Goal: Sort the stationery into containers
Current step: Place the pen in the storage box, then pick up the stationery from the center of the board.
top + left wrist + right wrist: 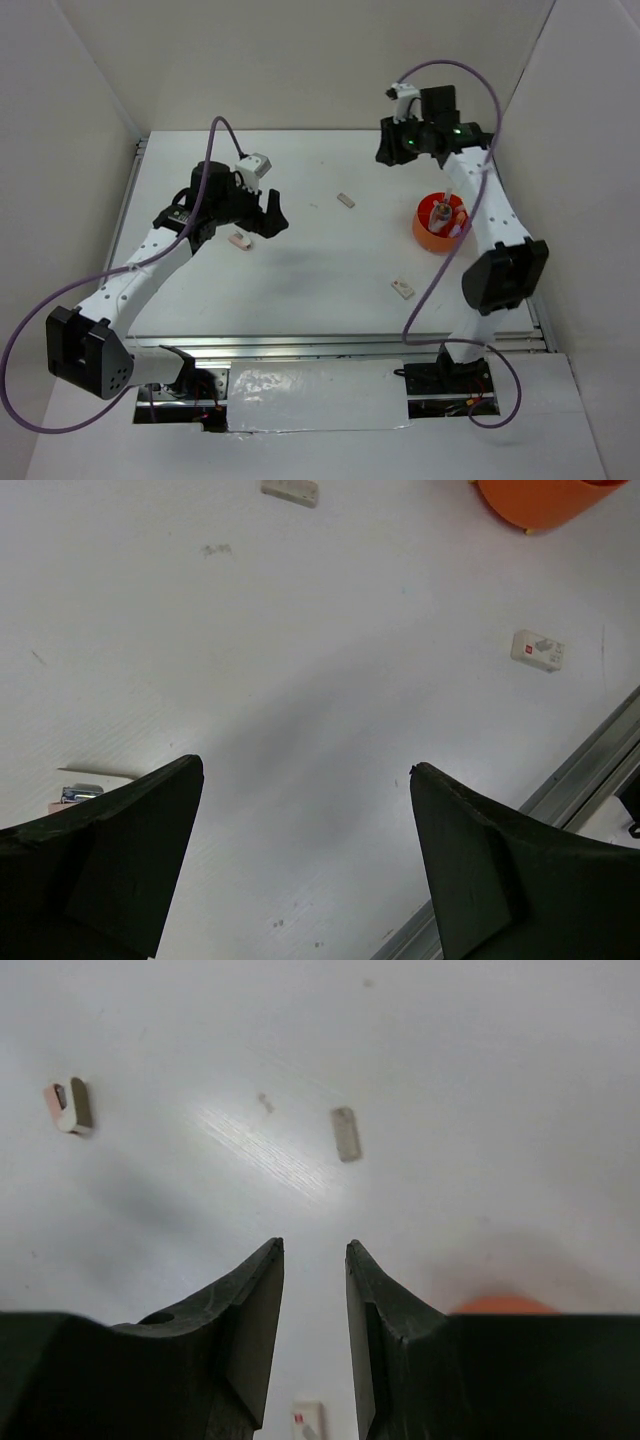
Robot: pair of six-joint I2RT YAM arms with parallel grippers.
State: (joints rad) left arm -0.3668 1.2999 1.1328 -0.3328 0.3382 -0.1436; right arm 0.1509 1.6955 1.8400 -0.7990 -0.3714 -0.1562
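Observation:
The orange tub (428, 238) stands at the right with pens and a pink tube upright inside it. A small pink-and-white stapler and two loose erasers lie on the table: a beige one (346, 200) and a white one with a red mark (402, 288). My left gripper (272, 225) hovers just right of the small stapler, jaws wide open and empty (305, 765); its left finger half hides that stapler (75, 797). My right gripper (385, 150) is raised at the back, beyond the tub. Its jaws stand a narrow gap apart with nothing between them (314, 1244).
White walls close in the table on the left, back and right. A metal rail (580, 780) runs along the near edge. The right arm's forearm and purple cable pass right beside the tub (500, 1305).

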